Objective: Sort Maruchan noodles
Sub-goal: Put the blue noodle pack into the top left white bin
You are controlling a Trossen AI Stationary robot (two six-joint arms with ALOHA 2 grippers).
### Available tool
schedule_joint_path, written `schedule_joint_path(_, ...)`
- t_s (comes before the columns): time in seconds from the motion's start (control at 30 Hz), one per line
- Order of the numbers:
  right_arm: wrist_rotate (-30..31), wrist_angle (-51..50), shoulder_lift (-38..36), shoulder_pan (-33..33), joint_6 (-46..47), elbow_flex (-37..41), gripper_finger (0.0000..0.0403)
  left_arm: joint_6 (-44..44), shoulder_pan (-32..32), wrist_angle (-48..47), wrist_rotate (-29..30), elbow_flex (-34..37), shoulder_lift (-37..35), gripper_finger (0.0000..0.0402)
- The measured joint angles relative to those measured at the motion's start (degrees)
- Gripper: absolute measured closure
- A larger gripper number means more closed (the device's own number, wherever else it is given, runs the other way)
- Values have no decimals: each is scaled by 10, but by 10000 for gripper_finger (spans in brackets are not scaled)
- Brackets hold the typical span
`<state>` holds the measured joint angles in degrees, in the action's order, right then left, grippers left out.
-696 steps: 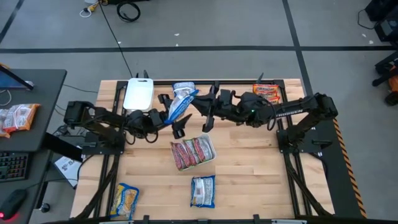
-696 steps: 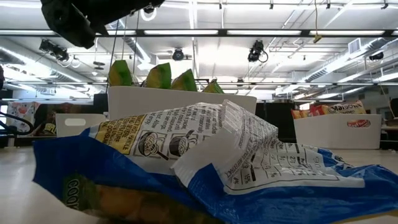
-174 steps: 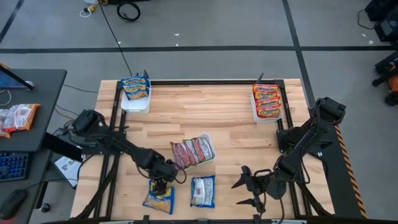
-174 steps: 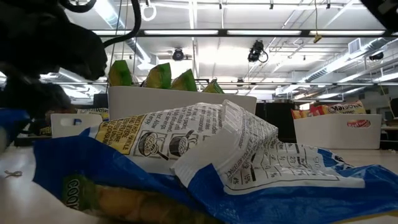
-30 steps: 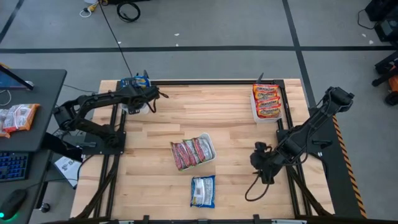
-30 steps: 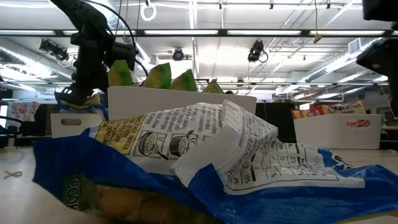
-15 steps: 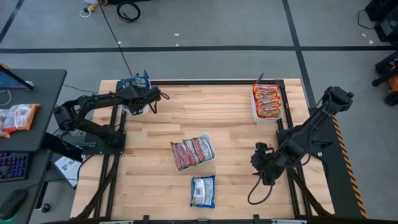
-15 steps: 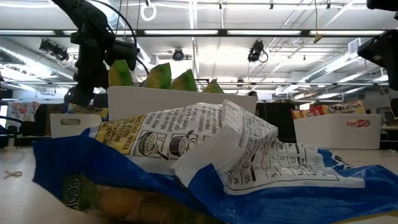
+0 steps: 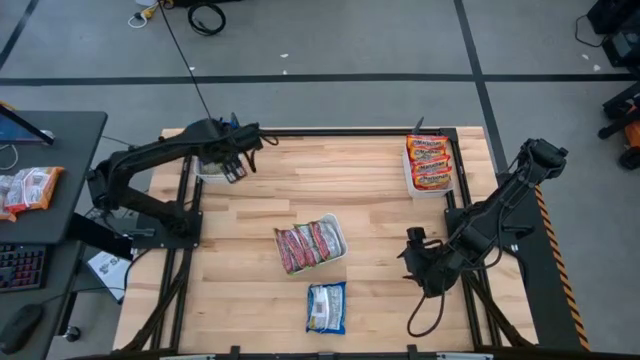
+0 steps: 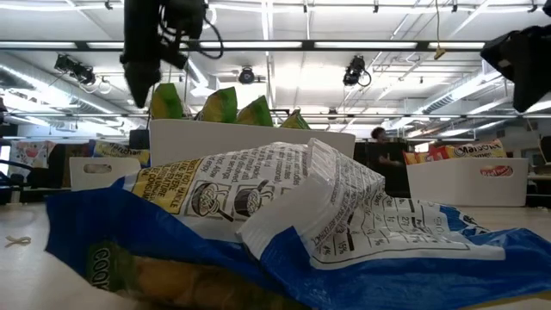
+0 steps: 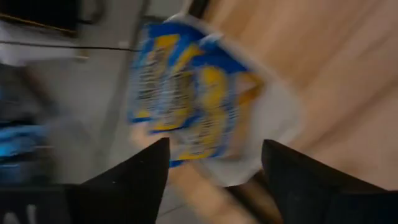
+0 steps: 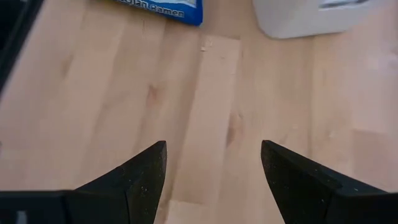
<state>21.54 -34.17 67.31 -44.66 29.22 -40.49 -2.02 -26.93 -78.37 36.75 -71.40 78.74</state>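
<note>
Left gripper [image 9: 236,170] is hanging over the bench's far left corner, right at the white tray [image 9: 207,166] there, fingers spread apart with nothing between them. From the left wrist view you can see the blue-and-yellow Maruchan packets [image 11: 186,93] lying in that tray [image 11: 277,118], a bit blurry but clearly stacked together inside it, below the spread fingers.

Right gripper [image 9: 410,243] is low over the near right part of the bench [image 9: 370,190], also with its fingers apart and empty. Its wrist view looks down on bare wood [image 12: 205,112], with the edge of a blue ramen packet [image 12: 165,9] and a corner of a white tray [image 12: 305,15] showing past the fingers.

Rest of the noodles: the orange-red packets [image 9: 428,160] are stacked in the white tray at the far right corner. The red-pink and silvery packets [image 9: 308,243] sit in the tray in the middle of the bench, lined up side by side. One blue-white packet [image 9: 326,307] lies loose on the wood near the front edge, just in front of the middle tray, well apart from both grippers.

Low view is mostly filled by that loose blue-white packet [image 10: 284,224] up close, with the middle tray [image 10: 250,138] behind it and the orange-red tray [image 10: 469,176] farther back on the right.
</note>
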Motion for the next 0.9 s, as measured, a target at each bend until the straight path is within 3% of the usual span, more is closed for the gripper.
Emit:
schedule_joint_path(0.23, 75, -14, 2, -1, -11, 0, 138, -181, 58, 23, -259, -25, 0, 103)
schedule_joint_path(0.33, 86, 6, 23, -8, -26, 0, 138, -225, 115, 33, -328, -25, 0, 106)
schedule_joint_path(0.43, 88, 8, 80, -9, 0, -23, 138, -266, 192, 46, -350, -25, 0, 109)
schedule_joint_path(0.57, 60, -70, 199, -9, 62, -117, 144, -307, 296, 90, -367, -24, -1, 111)
schedule_joint_path(0.7, 13, -123, 317, -9, 86, -225, 145, -321, 374, 197, -365, -4, 0, 111)
schedule_joint_path(0.9, -1, -67, 443, -11, 26, -357, 145, -290, 452, 414, -327, 70, 0, 111)
